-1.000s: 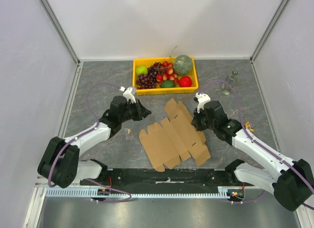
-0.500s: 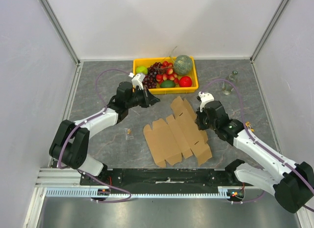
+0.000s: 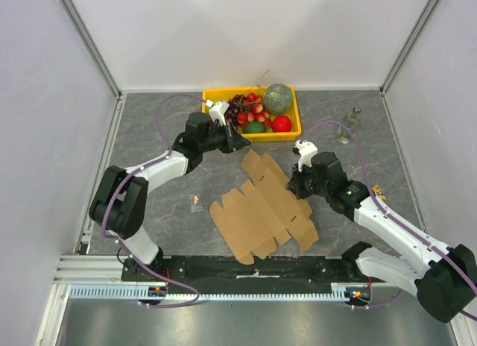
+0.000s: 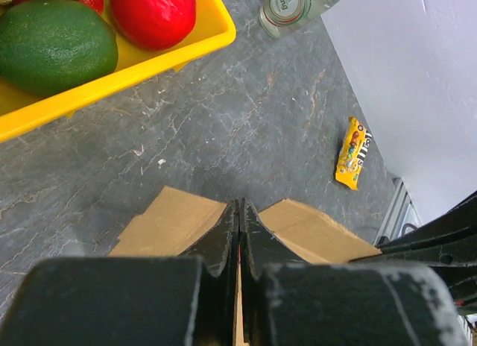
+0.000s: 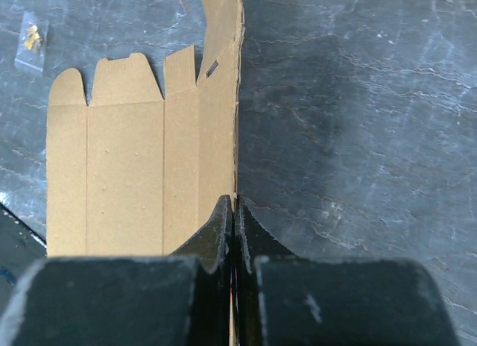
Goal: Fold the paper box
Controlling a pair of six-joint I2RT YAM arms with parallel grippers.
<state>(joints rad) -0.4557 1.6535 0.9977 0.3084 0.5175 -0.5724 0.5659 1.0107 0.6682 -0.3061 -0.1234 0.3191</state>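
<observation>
The paper box (image 3: 261, 208) is a flat brown die-cut cardboard sheet with flaps, lying in the middle of the table. My right gripper (image 3: 293, 186) is shut on its right edge; in the right wrist view the sheet (image 5: 127, 174) runs straight into the closed gripper (image 5: 233, 200). My left gripper (image 3: 242, 142) is shut and hovers just in front of the yellow crate, over the sheet's far flaps (image 4: 168, 223). In the left wrist view its gripper (image 4: 239, 204) shows closed fingers with cardboard below them; I see nothing gripped.
A yellow crate (image 3: 277, 136) of fruit stands at the back, its wall also in the left wrist view (image 4: 112, 74). A bottle (image 4: 294, 3) stands at the back right. A yellow candy packet (image 4: 352, 153) lies at the right. A small clear bag (image 3: 195, 201) lies left of the sheet.
My left gripper has swung up and right from the table's left middle to the crate's front. The right gripper has shifted the sheet right, then back left.
</observation>
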